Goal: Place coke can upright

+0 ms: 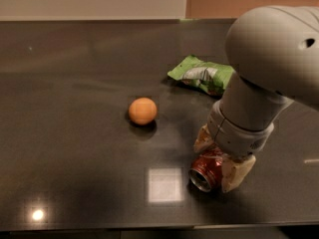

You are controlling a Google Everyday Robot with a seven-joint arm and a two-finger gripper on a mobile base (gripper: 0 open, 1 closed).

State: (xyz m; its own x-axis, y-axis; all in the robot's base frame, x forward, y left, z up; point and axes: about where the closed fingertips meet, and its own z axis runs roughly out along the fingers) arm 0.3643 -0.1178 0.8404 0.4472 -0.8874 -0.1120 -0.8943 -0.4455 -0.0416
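The coke can [205, 172] lies on its side on the dark table [75, 108], its silver open end facing the front left. My gripper [220, 158] reaches down over it from the upper right. One beige finger [203, 139] is behind the can on its left and the other finger [236, 174] is against its right front. The fingers sit close on both sides of the can, and the upper part of the can is hidden under the wrist.
A round orange ball [142, 110] rests left of the can. A green and silver snack bag [202, 75] lies behind the gripper. The table's front edge [149, 228] runs close below the can. A bright light reflection [164, 184] lies just left of the can.
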